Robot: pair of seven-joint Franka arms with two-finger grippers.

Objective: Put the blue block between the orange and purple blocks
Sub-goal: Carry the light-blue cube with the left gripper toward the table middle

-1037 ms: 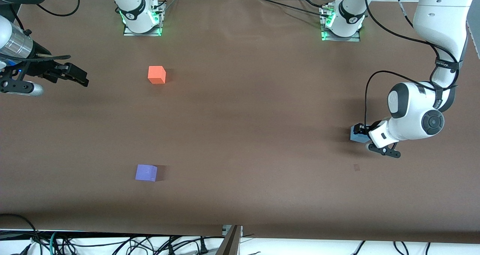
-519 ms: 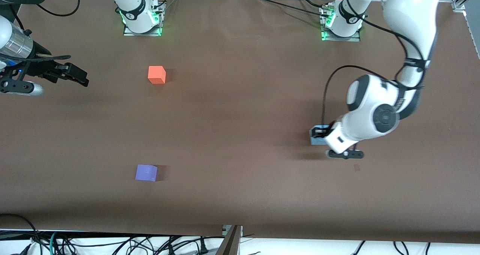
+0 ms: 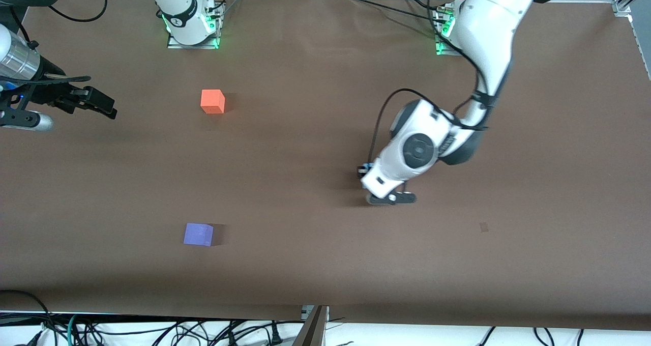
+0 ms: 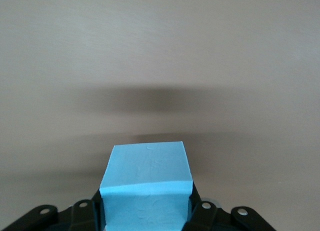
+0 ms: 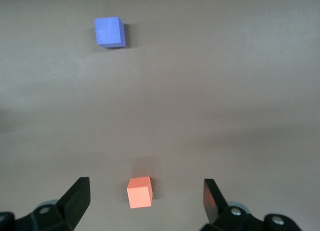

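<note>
My left gripper is shut on the blue block, a light sky-blue cube, and holds it low over the middle of the brown table. In the front view the wrist hides nearly all of the block. The orange block sits toward the right arm's end, near the right arm's base. The purple block sits nearer to the front camera than the orange one. My right gripper is open and empty at the right arm's end of the table. Its wrist view shows the orange block and the purple block.
The two arm bases stand along the table's edge farthest from the front camera. Cables hang below the edge nearest to it. A small dark mark is on the table toward the left arm's end.
My left arm has carried the blue block from the left arm's end toward the middle of the table. The right gripper has barely shifted. The orange and purple blocks have not moved.
</note>
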